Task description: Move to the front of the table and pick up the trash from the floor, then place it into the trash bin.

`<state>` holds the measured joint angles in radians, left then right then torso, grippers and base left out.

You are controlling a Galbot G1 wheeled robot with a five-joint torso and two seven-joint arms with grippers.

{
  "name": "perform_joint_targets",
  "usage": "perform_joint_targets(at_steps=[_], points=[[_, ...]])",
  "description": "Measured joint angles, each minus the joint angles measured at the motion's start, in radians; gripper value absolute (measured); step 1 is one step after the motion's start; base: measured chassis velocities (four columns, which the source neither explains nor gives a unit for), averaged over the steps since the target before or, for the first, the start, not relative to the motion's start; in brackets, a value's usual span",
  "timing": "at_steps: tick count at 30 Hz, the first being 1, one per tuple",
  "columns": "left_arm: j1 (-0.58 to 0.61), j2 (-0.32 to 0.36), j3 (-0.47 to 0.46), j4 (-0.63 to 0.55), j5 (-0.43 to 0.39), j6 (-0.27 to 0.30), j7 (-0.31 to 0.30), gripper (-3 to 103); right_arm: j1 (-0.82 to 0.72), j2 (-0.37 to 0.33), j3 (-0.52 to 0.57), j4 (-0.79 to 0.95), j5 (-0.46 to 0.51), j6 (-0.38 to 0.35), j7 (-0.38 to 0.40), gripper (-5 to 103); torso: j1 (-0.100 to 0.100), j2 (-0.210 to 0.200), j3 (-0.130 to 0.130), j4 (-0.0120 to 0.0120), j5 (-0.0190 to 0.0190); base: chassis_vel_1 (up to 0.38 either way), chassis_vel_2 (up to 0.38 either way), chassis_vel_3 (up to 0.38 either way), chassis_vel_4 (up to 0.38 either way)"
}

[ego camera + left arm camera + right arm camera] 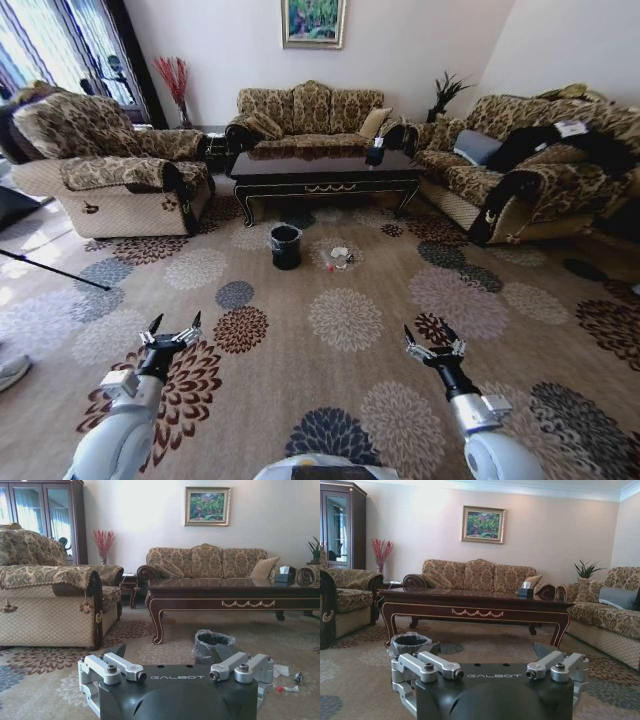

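Ahead, our trash [338,257] lies on the floor [350,370] beside the bin [285,246], unpicked, before the table [325,170]; both grippers (left [172,333], right [432,343]) hang spread and empty.

Home living rm: patterned sofas [310,112], coffee table [325,168], framed painting [313,22], floral carpet [345,320].

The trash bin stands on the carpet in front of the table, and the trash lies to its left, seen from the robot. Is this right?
Not quite. In the head view the trash lies to the right of the trash bin, on the carpet in front of the table.
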<state>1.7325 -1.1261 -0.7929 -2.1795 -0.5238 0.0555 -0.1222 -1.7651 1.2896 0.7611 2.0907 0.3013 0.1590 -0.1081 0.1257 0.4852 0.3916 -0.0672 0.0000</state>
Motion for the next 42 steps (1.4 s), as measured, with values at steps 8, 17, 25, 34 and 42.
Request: perform_joint_targets(at_steps=[8, 17, 25, 34, 42], points=[[0.003, -0.001, 0.012, 0.005, 0.0, -0.005, 0.013, 100, -0.008, -0.004, 0.009, 0.008, -0.002, 0.0, -0.001, 100, -0.011, -0.033, -0.022, 0.0, 0.0001, 0.0, 0.0, 0.0, 0.0], [0.004, -0.001, 0.022, 0.012, 0.006, -0.007, 0.017, 100, -0.007, -0.008, 0.007, 0.009, -0.005, 0.002, -0.002, 100, -0.023, -0.068, -0.045, 0.0, 0.0, 0.0, 0.0, 0.0, 0.0], [0.006, -0.002, 0.029, 0.013, 0.014, -0.007, 0.017, 100, 0.026, -0.073, -0.019, -0.019, 0.0, -0.005, -0.003, 100, -0.036, -0.102, -0.066, 0.0, 0.0001, 0.0, 0.0, 0.0, 0.0], [0.005, -0.001, 0.041, 0.009, 0.024, -0.002, 0.016, 100, 0.059, -0.138, -0.048, -0.06, 0.004, -0.007, -0.004, 100, -0.048, -0.135, -0.087, 0.0, 0.0001, 0.0, 0.0, 0.0, 0.0], [-0.01, 0.0, 0.07, 0.015, 0.039, 0.002, 0.012, 100, 0.079, -0.151, -0.039, -0.076, 0.061, -0.025, 0.007, 100, -0.061, -0.171, -0.11, 0.0, 0.0001, 0.0, 0.0, 0.0, 0.0]])
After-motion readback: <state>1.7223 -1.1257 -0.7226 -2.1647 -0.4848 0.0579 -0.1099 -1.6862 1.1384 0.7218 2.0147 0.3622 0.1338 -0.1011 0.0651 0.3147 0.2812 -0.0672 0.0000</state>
